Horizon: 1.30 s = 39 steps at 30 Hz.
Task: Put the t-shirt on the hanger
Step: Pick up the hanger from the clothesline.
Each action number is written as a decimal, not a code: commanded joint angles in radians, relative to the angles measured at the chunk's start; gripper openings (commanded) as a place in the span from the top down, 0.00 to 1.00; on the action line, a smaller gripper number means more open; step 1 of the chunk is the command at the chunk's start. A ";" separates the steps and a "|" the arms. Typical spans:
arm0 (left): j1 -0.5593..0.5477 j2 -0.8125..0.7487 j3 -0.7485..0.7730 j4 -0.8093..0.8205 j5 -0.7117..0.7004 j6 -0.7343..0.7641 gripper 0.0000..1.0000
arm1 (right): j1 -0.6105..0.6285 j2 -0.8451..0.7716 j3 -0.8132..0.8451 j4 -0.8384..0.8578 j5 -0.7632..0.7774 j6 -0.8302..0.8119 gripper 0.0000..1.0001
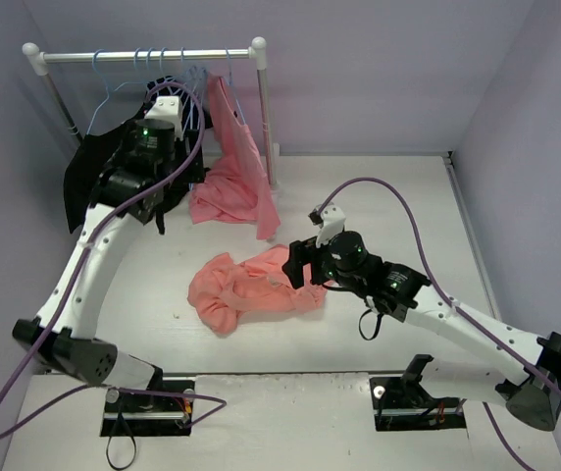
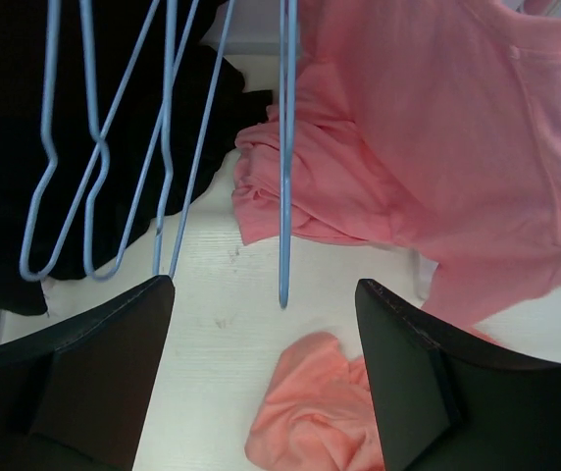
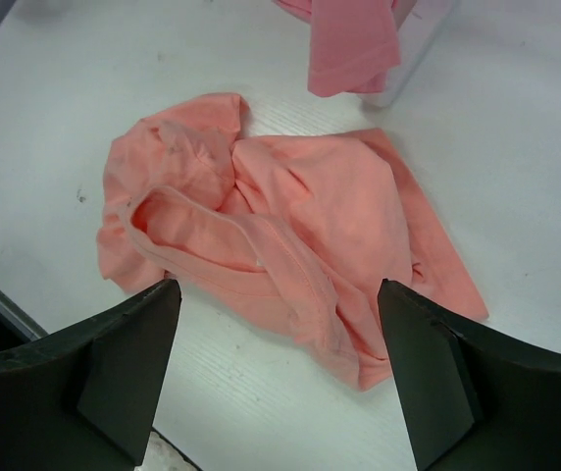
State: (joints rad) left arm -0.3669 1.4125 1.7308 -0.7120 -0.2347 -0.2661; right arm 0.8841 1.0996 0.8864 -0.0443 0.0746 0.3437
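Note:
The salmon-pink t-shirt lies crumpled on the table; it shows in the right wrist view and low in the left wrist view. Several light-blue wire hangers hang on the rack. One hanger hangs straight down just ahead of my open, empty left gripper, which is raised at the rack. My right gripper is open and empty, its jaws standing on either side of the shirt's near edge, well above it.
A second pink garment hangs from the rack and drapes onto the table. A black garment hangs at the left. The white-capped metal rack bar and its right post stand at the back.

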 commanded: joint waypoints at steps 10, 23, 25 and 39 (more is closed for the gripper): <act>0.077 0.238 0.243 -0.006 0.133 0.087 0.35 | -0.002 -0.135 -0.001 -0.023 0.029 0.024 0.16; 0.085 0.367 0.311 -0.005 0.083 0.111 0.52 | -0.002 -0.167 -0.007 -0.040 0.053 0.032 0.15; 0.085 0.375 0.317 -0.004 0.084 0.117 0.56 | -0.004 -0.172 -0.010 -0.042 0.053 0.035 0.15; 0.085 0.352 0.369 0.031 0.102 0.171 0.98 | -0.002 -0.184 -0.021 -0.046 0.053 0.054 0.14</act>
State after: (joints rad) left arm -0.2920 1.8324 2.0566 -0.7419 -0.1387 -0.1308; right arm 0.8841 0.9310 0.8597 -0.1364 0.1009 0.3790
